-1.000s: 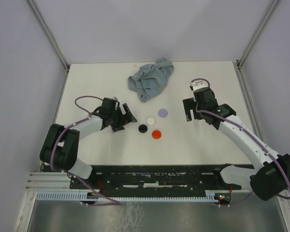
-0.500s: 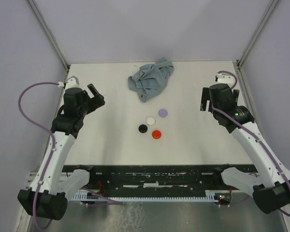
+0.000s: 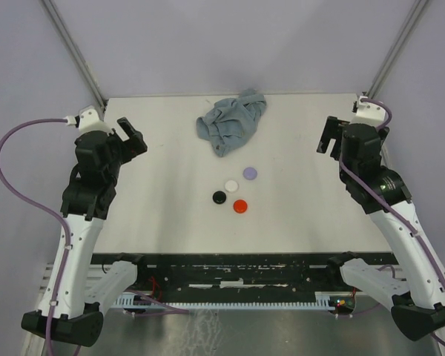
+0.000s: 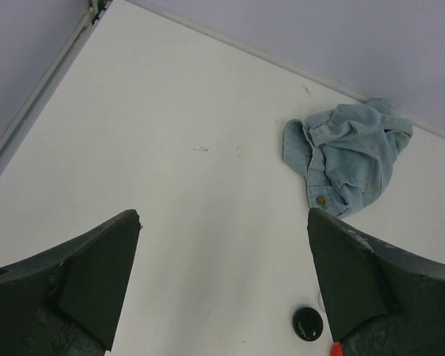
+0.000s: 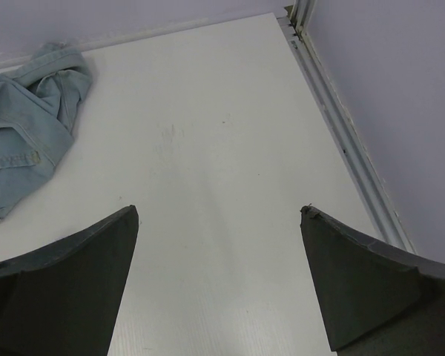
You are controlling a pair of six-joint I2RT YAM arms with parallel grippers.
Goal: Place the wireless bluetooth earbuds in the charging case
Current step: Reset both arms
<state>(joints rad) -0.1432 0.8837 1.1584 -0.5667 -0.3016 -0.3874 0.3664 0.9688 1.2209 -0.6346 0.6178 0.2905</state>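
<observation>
Both arms are raised at the sides of the table (image 3: 163, 222), and neither holds anything. The left gripper (image 3: 132, 133) hangs over the left edge, toward the far-left corner. Its fingers (image 4: 74, 282) are spread wide, with bare white tabletop between them in the left wrist view. The right gripper (image 3: 330, 135) sits by the right edge near the far-right corner. Its fingers (image 5: 363, 282) are just as far apart, over empty surface beside the table's side rail.

Around the middle of the table I see four small round discs in a loose cluster, close together but not touching. The lilac disc (image 3: 250, 173) is farthest from me. The white disc (image 3: 231, 185) lies just nearer and to its left, the black disc (image 3: 219, 197) is nearer still, and the red disc (image 3: 240, 206) is closest to the near edge. The black one also shows at the bottom of my left wrist view.

The earbuds are too small for me to pick out in any view, so I cannot tell where they lie.

A crumpled blue cloth (image 3: 230, 122) rests at the middle of the far edge, well apart from the discs and both grippers.
</observation>
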